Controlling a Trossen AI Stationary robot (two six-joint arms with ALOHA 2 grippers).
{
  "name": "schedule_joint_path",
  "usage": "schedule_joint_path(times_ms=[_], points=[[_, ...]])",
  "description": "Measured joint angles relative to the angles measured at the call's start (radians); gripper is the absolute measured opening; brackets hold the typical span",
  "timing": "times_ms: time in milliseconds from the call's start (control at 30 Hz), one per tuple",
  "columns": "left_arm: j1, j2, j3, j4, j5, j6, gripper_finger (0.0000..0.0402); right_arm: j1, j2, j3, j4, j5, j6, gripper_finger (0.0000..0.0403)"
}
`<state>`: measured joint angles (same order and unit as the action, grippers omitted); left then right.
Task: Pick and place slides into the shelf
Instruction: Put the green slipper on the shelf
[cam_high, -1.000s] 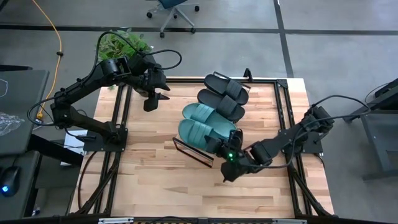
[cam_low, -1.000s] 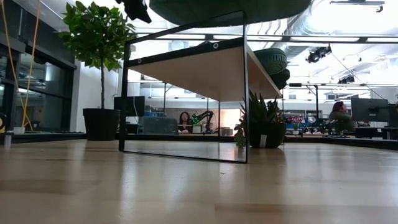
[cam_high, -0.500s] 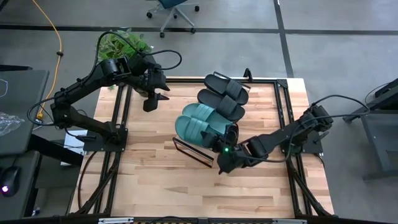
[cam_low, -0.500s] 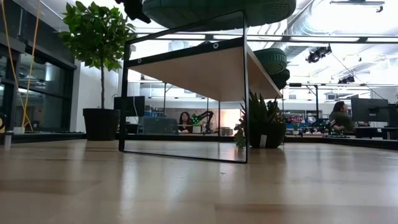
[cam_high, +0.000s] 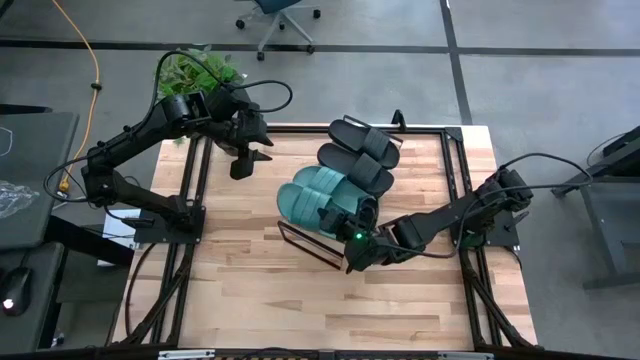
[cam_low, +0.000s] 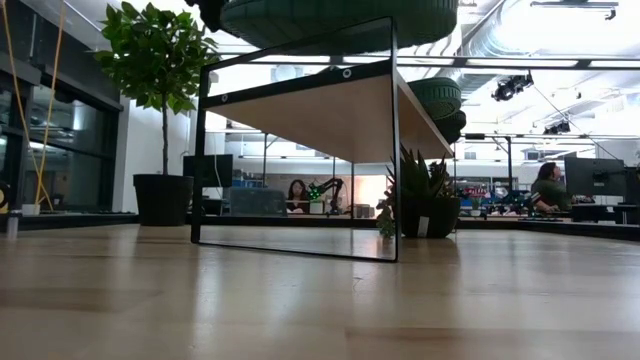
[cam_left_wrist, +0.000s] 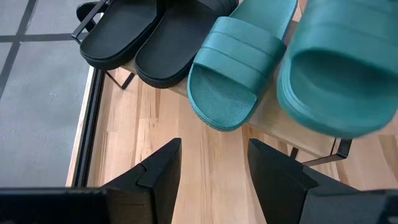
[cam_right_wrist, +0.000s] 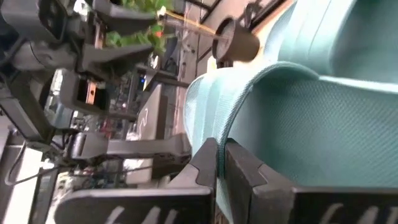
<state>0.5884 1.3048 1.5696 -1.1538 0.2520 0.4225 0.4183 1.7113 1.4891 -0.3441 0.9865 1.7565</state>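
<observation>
The shelf (cam_low: 330, 110), a slanted light-wood board on a thin dark frame (cam_high: 305, 246), stands mid-table. Two black slides (cam_high: 362, 150) and one teal slide (cam_left_wrist: 233, 74) lie side by side on it. My right gripper (cam_high: 358, 246) is shut on the second teal slide (cam_high: 315, 208), which hangs over the shelf's near end; in the low view this slide (cam_low: 330, 12) shows just above the frame's top bar. My left gripper (cam_left_wrist: 214, 158) is open and hovers by the table's far-left part (cam_high: 243, 162), touching nothing. My right gripper pinches the teal slide's strap edge between its two fingers (cam_right_wrist: 249, 171), near the slide's middle. The fingers come roughly level from the table's right. The slide reaches leftward from them over the shelf; whether it touches the board cannot be told.
A potted plant (cam_high: 195, 70) stands beyond the table's far-left corner. Dark metal rails (cam_high: 190, 190) run along the table's left and right sides. Bare tabletop (cam_high: 300, 300) lies toward the near edge. People (cam_low: 545, 182) sit in the room behind.
My right gripper has moved toward the table's left and a little toward its far edge, staying shut. The teal slide it carries has travelled with it, leftward over the shelf's near end and closer to the other teal slide.
</observation>
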Motion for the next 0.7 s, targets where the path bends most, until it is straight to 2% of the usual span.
schedule_joint_path(times_ms=[367, 700], points=[[0.0, 0.0, 0.0, 0.0, -0.002, 0.0, 0.0174, -0.024, 0.028, 0.0, 0.027, -0.057, 0.024, 0.0], [0.0, 0.0, 0.0, 0.0, -0.002, 0.004, 0.0174, -0.028, 0.028, 0.0, -0.048, -0.079, 0.132, 0.0]])
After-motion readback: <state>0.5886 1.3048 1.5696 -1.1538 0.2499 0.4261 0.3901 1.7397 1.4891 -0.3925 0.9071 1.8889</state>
